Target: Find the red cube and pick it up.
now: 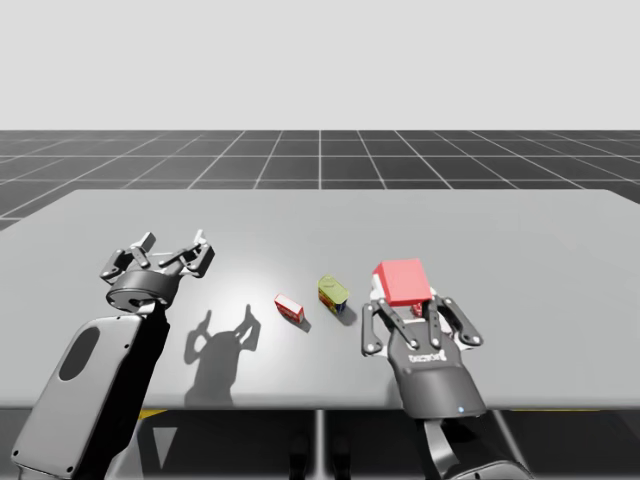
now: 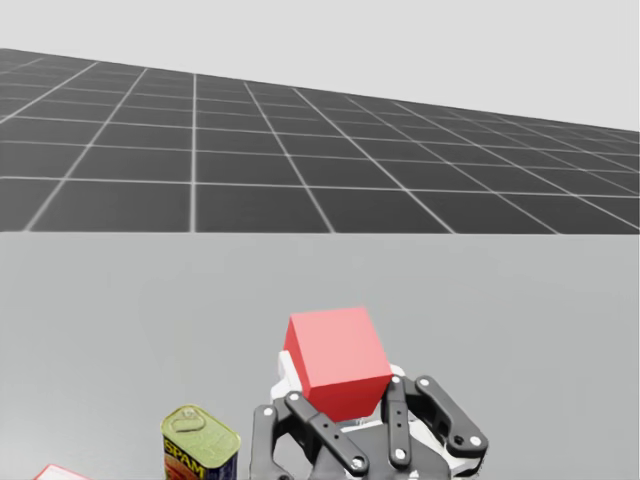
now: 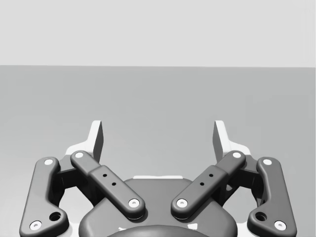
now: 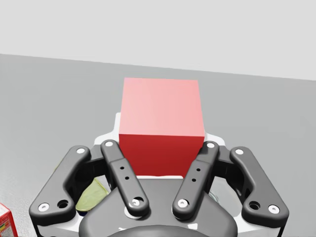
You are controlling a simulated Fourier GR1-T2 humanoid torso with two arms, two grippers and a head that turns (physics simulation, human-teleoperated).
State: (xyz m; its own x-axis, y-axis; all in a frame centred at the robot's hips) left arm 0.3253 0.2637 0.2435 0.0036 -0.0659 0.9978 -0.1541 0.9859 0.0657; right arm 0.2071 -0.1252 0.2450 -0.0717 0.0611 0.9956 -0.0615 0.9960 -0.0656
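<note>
Left jaws hanging wide open above the bench, holding nothing. Small red box and yellow-green can lying mid-bench. Just right of the can, right jaws pressing the red cube from two sides and seemingly gripping it. Grasp looking done. Cube is already lifted off the bench.

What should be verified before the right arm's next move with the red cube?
1. Red cube sits between the right gripper fingers: ok.
2. Both fingers touch the cube from two sides: ok.
3. Cube lifted off the table: ok.
4. Yellow-green can stands apart from the cube: ok.
5. Small red box lies apart, beyond the can: ok.
6. Left gripper open, holding nothing: ok.
</note>
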